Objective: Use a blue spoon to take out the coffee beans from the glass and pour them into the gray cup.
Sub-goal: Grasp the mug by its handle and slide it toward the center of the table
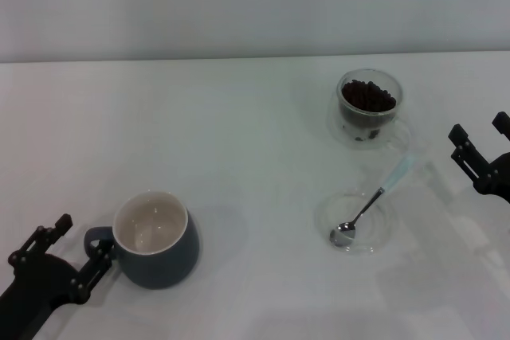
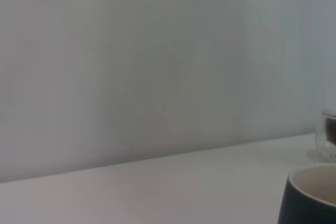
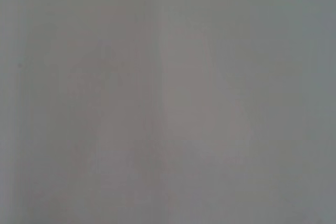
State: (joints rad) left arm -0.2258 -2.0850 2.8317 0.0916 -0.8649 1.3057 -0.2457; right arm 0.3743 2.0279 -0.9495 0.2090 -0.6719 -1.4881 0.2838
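Here, the head view takes in a broad part of the white counter (image 1: 255, 165). The gray cup (image 1: 156, 239) stands near the front on the robot's left, its cream inside bare, its loop handle turned toward the left gripper (image 1: 73, 248). That gripper sits at the front left corner with its two dark fingers spread apart, one finger just beside the handle, holding nothing. Well across on the right, the glass (image 1: 369, 106) stands toward the back with the coffee beans (image 1: 367, 96) heaped dark inside it. Nearer the front, the blue spoon (image 1: 371, 203) lies with its metal bowl on a clear saucer (image 1: 356, 221) and its pale handle slanting up toward the glass. The right gripper (image 1: 480, 145) hangs at the right edge, fingers apart, near the spoon's handle but clear of it.

The left wrist view gives what the head view cannot: a low look along the counter to the plain wall, with the cup's (image 2: 310, 195) rim and dark side cut off at one corner and a sliver of the glass (image 2: 328, 140) at the frame's edge beyond it. The right wrist view shows only a blank pale surface.

A broad bare stretch of counter lies between cup and saucer.
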